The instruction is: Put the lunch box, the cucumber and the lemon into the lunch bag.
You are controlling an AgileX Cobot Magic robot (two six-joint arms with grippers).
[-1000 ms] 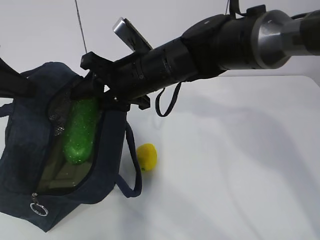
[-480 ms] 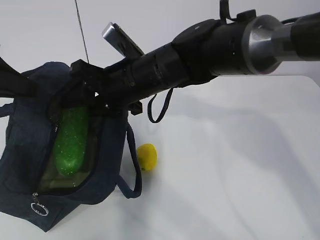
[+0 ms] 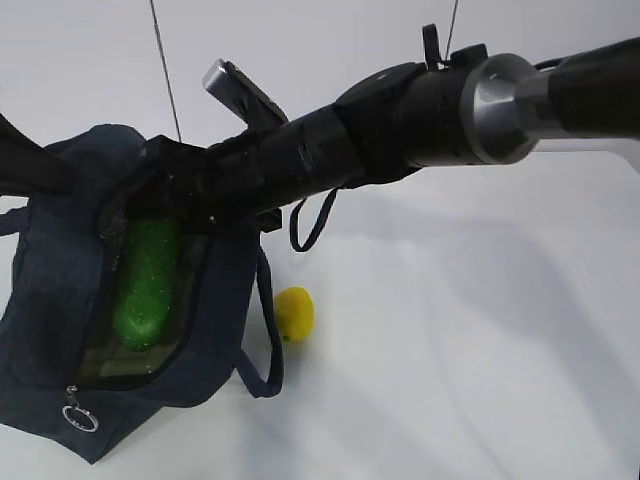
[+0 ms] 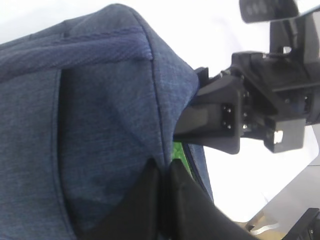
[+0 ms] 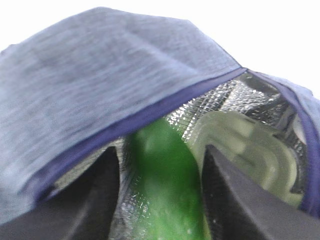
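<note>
Zip ring (image 3: 77,416) at bag (image 3: 50,300) near corner, bag unzipped on table (image 3: 450,330). Cucumber (image 3: 146,282) inside, lying on box lid (image 5: 252,145) against foil lining. Lemon (image 3: 294,313) outside, just right of bag near strap. Right gripper (image 5: 160,170) reaching into mouth, fingers spread either side of cucumber. Left gripper (image 4: 161,200) pinched closed on bag fabric at far edge.

No legible text, label, brand, number or sign anywhere in these views.
</note>
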